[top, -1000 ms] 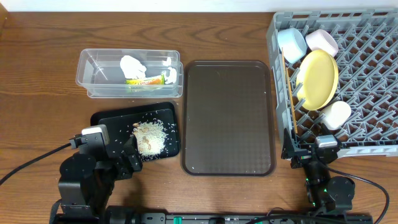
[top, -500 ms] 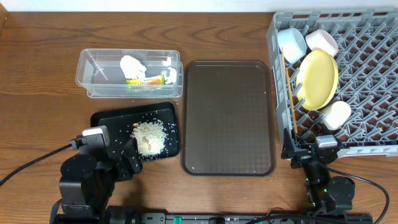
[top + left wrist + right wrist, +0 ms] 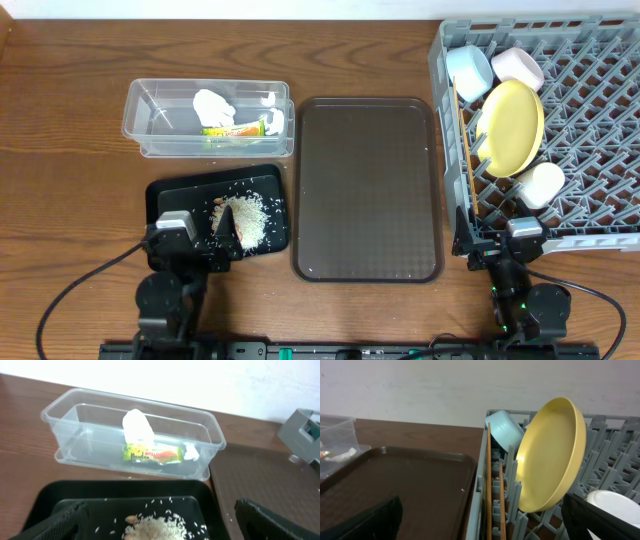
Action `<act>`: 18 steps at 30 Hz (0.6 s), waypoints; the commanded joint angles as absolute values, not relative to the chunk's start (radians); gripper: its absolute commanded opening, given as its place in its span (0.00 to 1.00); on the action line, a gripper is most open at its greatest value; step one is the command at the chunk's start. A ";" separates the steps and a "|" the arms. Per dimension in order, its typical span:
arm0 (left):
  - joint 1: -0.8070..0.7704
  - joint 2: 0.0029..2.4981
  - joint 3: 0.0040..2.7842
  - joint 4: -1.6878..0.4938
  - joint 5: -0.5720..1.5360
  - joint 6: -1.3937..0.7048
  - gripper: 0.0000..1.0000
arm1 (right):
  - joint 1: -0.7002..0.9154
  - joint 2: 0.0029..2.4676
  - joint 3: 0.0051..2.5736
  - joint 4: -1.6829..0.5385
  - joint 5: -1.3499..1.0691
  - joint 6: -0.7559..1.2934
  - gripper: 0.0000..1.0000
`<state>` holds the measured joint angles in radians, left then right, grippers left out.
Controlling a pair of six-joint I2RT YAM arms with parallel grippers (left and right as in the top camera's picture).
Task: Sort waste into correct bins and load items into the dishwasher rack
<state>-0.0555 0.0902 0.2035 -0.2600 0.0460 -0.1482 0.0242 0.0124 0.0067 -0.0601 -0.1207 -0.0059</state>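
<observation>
**Left arm folds back, sorting looks nearly finished**

Since a second ago the left arm has drawn in toward the near edge of the desk [image 3: 60,120] and sits lower and more compact. Nothing else has shifted.

The left end effector [image 3: 162,510] is released, its fingers spread wide with nothing between them. It hangs over the near end of the black tray [image 3: 165,195]. The rice [image 3: 248,215] lies heaped in that tray, straight ahead of it and a touch to its right. Beyond the tray stands the clear tub [image 3: 140,110], holding the tissue [image 3: 212,103] and the wrapper [image 3: 235,128], whose long axis runs left to right.

The right end effector [image 3: 480,510] is also spread and empty, just in front of the rack [image 3: 590,120]. The chopsticks [image 3: 463,150] run front to back along the rack's left wall, pointing almost at it. The yellow plate [image 3: 512,125] stands on edge, with the blue bowl [image 3: 468,68], pale pink bowl [image 3: 517,67] and cup [image 3: 542,183] nearby in the rack.

The brown tray [image 3: 365,190] is bare. I judge that any further tidying of the rice falls to the left arm, which is the nearer.
</observation>
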 commanded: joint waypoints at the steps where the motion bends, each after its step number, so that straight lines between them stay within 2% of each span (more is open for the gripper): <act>1: -0.058 0.023 0.118 -0.156 0.043 -0.127 0.95 | 0.014 0.007 0.006 -0.064 -0.132 -0.012 0.99; 8: -0.058 0.002 0.006 0.063 0.046 0.007 0.95 | 0.014 0.007 0.006 -0.064 -0.132 -0.012 0.99; 13: -0.058 0.002 0.004 -0.070 0.059 0.015 0.95 | 0.014 0.007 0.006 -0.064 -0.132 -0.012 0.99; 18: -0.058 0.002 0.004 -0.067 0.060 0.019 0.95 | 0.014 0.007 0.006 -0.064 -0.132 -0.012 0.99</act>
<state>-0.0555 0.0109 0.0174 -0.0265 0.0532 -0.0044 0.0242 0.0120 0.0067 -0.0597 -0.1215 -0.0059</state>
